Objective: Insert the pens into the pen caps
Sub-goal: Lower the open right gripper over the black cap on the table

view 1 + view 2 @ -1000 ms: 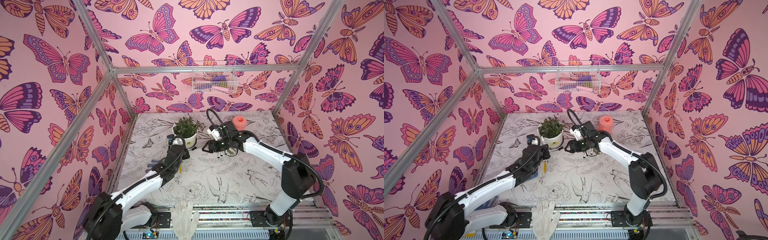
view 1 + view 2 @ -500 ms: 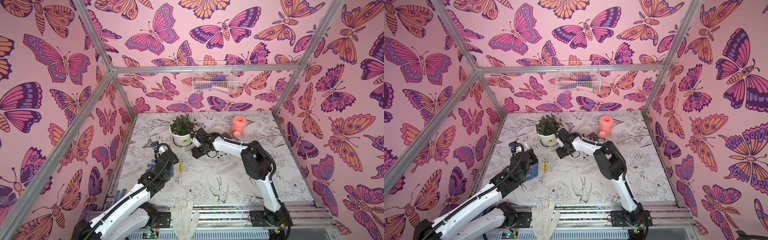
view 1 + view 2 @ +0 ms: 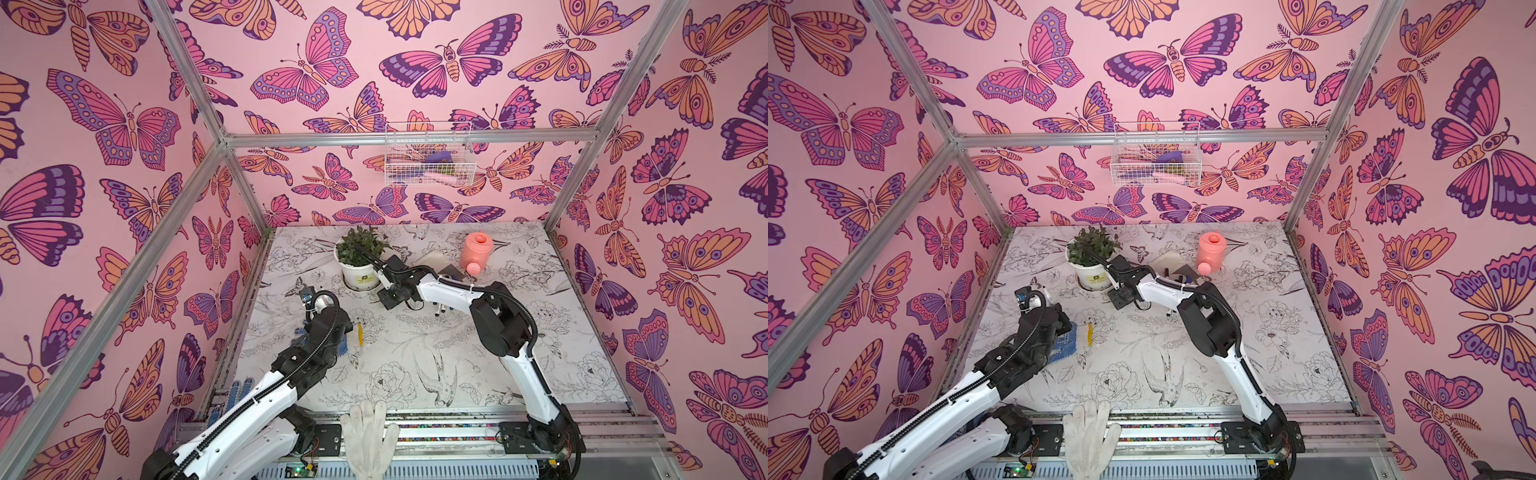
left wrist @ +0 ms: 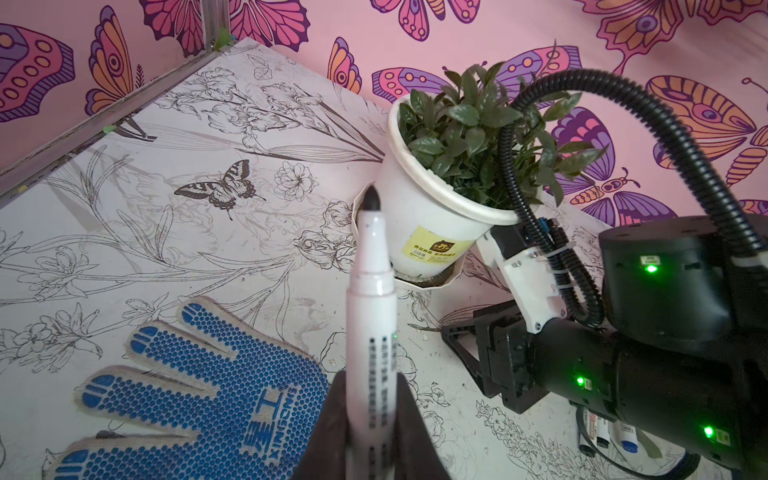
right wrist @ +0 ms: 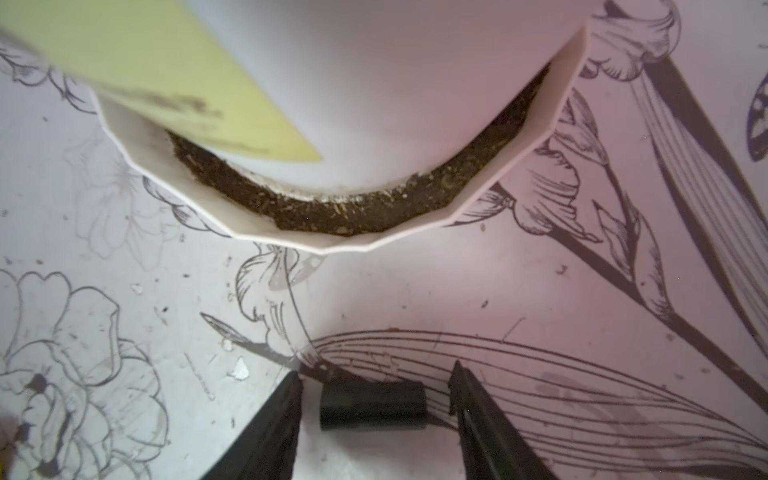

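Reading the top views with the far wall at twelve, the potted plant [image 3: 360,266] stands at about eleven o'clock on the worktop [image 3: 415,357]. The left claw [image 4: 371,388] is clamped on a white marker pen [image 4: 372,291], gripping its printed barrel. The pen's dark tip is bare and points toward the pot. This claw hangs at seven o'clock of the pot, over a blue-dotted glove [image 4: 199,395] that lies flat on the worktop.

The right claw [image 5: 377,370] is down at five o'clock of the pot, just beside its saucer [image 5: 374,245]. Its jaws stand apart, one on each side of a black cap [image 5: 372,405] lying on its side on the worktop. A sliver of gap shows at both ends of the cap, so nothing is gripped.

A few more pens [image 4: 600,430] lie close together under the right arm, at four o'clock of the pot. A pink watering can [image 3: 478,253] stands at three o'clock, well apart from both claws.
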`<state>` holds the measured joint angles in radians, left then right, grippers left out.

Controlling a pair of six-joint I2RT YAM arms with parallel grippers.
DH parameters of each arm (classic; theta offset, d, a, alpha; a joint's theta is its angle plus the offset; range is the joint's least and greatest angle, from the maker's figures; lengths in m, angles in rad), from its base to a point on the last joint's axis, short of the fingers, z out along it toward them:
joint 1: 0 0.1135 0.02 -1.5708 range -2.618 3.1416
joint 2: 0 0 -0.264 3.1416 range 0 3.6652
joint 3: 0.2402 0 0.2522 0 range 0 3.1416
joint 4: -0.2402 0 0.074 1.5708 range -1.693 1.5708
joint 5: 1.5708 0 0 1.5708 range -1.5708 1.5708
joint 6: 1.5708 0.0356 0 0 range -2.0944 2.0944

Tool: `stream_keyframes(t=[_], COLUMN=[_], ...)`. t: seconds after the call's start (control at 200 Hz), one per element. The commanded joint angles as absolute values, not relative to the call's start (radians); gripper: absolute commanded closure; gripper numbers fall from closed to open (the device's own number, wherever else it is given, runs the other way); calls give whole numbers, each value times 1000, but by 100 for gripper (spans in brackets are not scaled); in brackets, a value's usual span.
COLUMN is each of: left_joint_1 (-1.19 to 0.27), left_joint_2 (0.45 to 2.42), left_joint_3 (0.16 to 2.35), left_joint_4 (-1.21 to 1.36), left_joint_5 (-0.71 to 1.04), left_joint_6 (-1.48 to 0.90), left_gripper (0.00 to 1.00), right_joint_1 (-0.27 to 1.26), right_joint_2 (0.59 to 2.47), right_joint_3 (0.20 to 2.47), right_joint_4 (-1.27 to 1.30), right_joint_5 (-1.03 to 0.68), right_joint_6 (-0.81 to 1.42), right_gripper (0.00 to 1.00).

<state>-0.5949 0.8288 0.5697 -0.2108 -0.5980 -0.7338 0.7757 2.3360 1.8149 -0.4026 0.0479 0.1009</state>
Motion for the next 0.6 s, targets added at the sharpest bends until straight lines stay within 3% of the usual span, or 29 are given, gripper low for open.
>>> stream_keyframes(t=[0.0,0.315,0.596], left_joint_1=[-589,-588,-588], left_joint_2=[842,879,940], left_joint_3=[581,597,612], left_joint_4=[-233,-220,-165], left_joint_5=[-602,-581,-555], left_joint_6=[-722,-726,-733], left_gripper=[100,100,100], right_joint_1=[783,784,787], right_joint_2=[2377,2192,1919], right_joint_3=[1815,1598,1242], right_joint_4=[-422,-372,-316], right_joint_5=[33,13,-71], right_joint_6=[95,95,59], right_gripper=[51,69,68])
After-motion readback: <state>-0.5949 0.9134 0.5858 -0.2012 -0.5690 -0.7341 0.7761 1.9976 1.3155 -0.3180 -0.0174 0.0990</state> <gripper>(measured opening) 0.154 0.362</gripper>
